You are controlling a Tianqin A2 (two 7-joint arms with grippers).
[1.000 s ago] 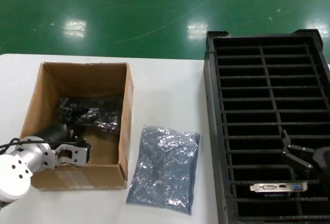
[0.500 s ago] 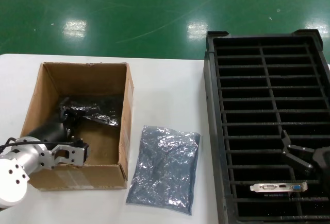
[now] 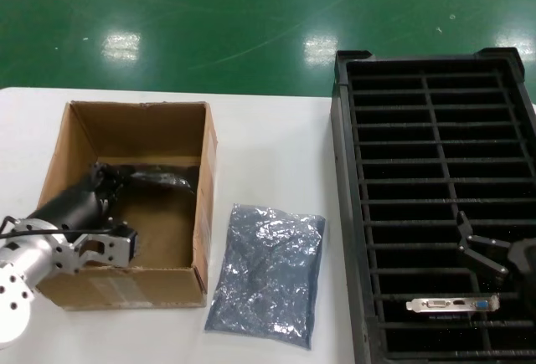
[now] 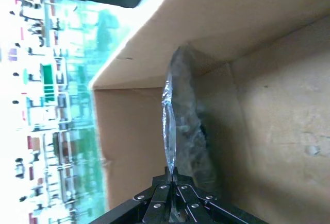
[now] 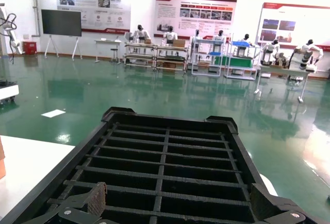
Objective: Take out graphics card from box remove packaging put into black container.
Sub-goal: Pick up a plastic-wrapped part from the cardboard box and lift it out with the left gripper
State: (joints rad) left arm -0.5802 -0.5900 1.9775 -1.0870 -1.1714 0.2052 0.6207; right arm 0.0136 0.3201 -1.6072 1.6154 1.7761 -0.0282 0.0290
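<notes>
Left gripper (image 4: 172,180) pinching bagged card inside the box (image 3: 79,142).
Packaging (image 3: 155,178) at box centre; right gripper (image 5: 178,203), fingers spread, over black container (image 3: 347,213) at 4 o'clock.

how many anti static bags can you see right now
2. One bag lies flat on the table between the box and the crate. The other bag is inside the box, pinched by the left pincer. Nothing shows of any more.

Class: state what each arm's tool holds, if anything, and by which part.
Left tool: pinches the crinkled silver-grey plastic bag by its edge, inside the brown cardboard box. Right tool: open, holds nothing.
</notes>
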